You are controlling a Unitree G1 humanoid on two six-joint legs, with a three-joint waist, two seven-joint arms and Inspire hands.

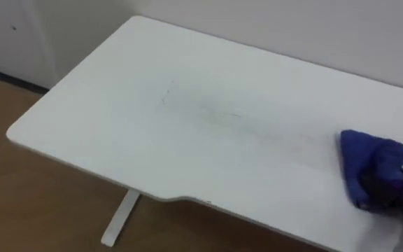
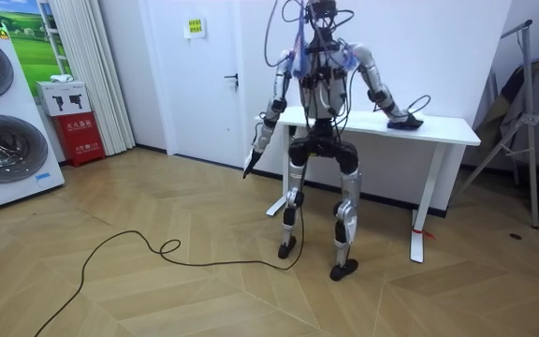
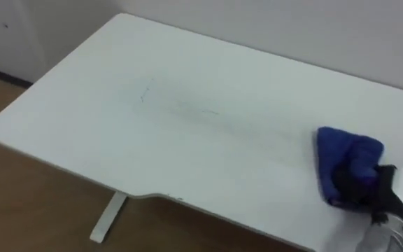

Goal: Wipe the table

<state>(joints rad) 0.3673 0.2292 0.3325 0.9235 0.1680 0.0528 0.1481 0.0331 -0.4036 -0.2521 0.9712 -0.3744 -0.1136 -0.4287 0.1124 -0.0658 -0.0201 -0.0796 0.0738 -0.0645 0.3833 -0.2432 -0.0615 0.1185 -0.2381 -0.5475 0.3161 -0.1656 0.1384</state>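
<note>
Right hand (image 1: 383, 187) curls into the cloth (image 1: 362, 157) on the bench (image 1: 187, 105). It looks soft, light, likely to bunch; hold its middle.

The table (image 1: 187, 84) top is white, smooth and matt, with faint grey smudges. The cloth (image 1: 369, 157) is blue, soft, thick fabric. The floor (image 1: 19, 203) is wood with a slight sheen.
</note>
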